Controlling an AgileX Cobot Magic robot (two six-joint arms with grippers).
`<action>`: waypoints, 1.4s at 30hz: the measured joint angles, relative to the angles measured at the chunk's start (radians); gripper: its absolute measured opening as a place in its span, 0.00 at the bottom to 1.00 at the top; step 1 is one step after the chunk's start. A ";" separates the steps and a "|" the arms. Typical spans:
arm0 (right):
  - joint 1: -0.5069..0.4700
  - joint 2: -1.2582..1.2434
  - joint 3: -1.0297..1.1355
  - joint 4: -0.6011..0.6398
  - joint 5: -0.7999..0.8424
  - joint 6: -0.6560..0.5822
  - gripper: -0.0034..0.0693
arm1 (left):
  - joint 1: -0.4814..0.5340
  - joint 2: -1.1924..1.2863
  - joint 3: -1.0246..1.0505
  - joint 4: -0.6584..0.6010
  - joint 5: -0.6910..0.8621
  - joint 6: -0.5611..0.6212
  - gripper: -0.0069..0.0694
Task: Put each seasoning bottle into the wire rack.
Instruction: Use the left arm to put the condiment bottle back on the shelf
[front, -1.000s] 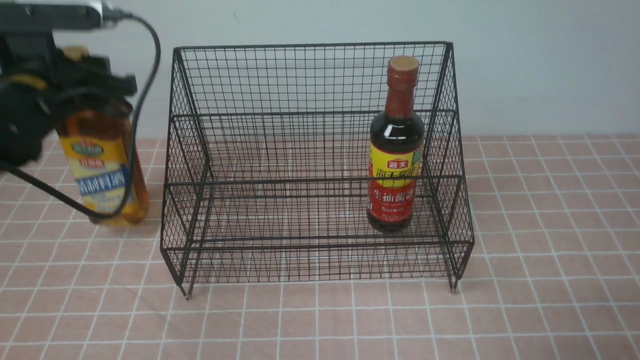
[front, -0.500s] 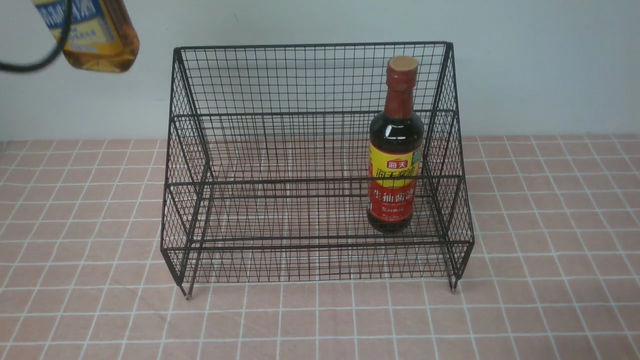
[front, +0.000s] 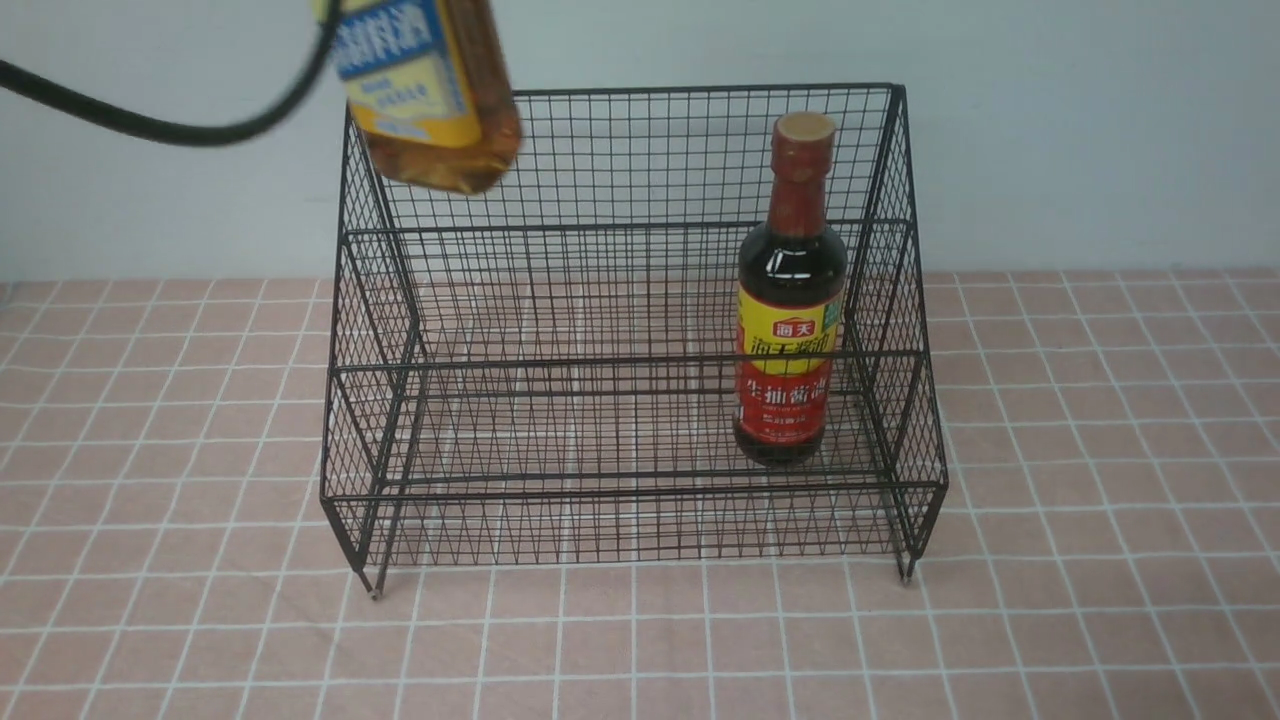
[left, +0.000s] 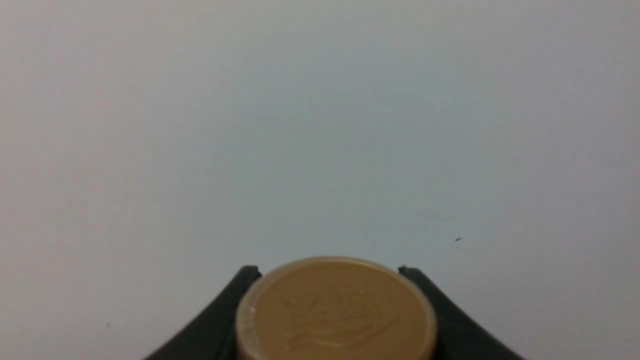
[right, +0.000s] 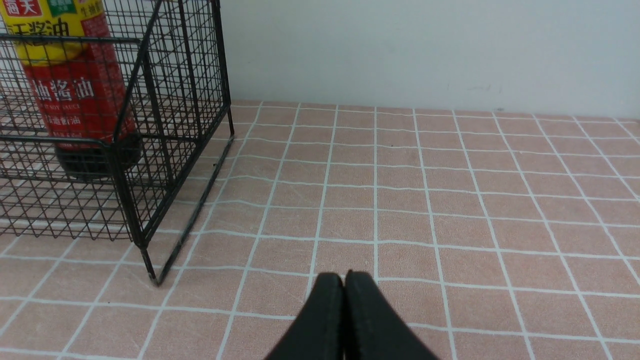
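Note:
The amber-liquid bottle (front: 430, 95) with its yellow-blue label hangs tilted in the air above the top left corner of the black wire rack (front: 630, 510). Only its lower half shows in the front view. My left gripper (left: 330, 272) is shut on this bottle, one black finger on each side of the gold cap (left: 335, 310). The dark soy-sauce bottle (front: 790, 300) stands upright on the rack's lower step at the right, also seen in the right wrist view (right: 75, 90). My right gripper (right: 344, 276) is shut and empty, low over the tablecloth right of the rack (right: 145, 150).
A pink checked tablecloth (front: 1100, 500) covers the table. A pale wall (front: 1100, 130) stands close behind the rack. A black cable (front: 160, 128) loops at the upper left of the front view.
The amber bottle rose off the table at the left of the rack, then moved right and now hangs over the rack's top left corner. The soy-sauce bottle has not moved.

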 joint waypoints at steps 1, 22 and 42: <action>0.000 0.000 0.000 0.000 0.000 0.000 0.03 | -0.004 0.015 0.000 -0.001 -0.012 0.001 0.49; 0.000 0.000 0.000 0.000 0.000 0.000 0.03 | -0.007 0.178 -0.010 -0.016 -0.096 0.151 0.49; 0.000 0.000 0.000 0.001 0.000 0.000 0.03 | -0.007 0.274 -0.003 -0.353 -0.070 0.248 0.49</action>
